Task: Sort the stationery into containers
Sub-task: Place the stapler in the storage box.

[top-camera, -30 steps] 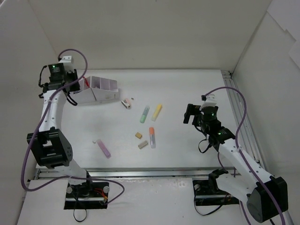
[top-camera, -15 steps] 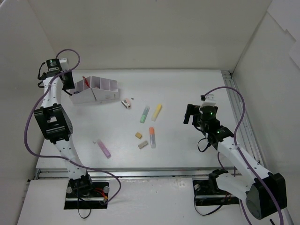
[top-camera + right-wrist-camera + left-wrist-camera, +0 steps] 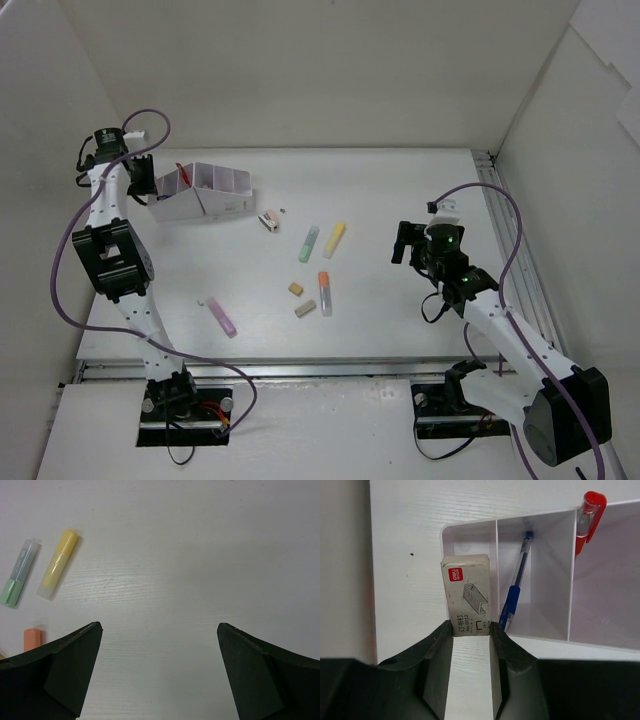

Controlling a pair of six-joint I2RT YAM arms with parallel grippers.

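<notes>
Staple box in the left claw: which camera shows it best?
Left wrist: the staple box sits close-up, label legible, pinched in the left claw at the organizer's corner. Top external cannot resolve it; right wrist does not show it.

White table (image 3: 400, 190); plain white walls (image 3: 320, 70) on three sides; even light.
</notes>
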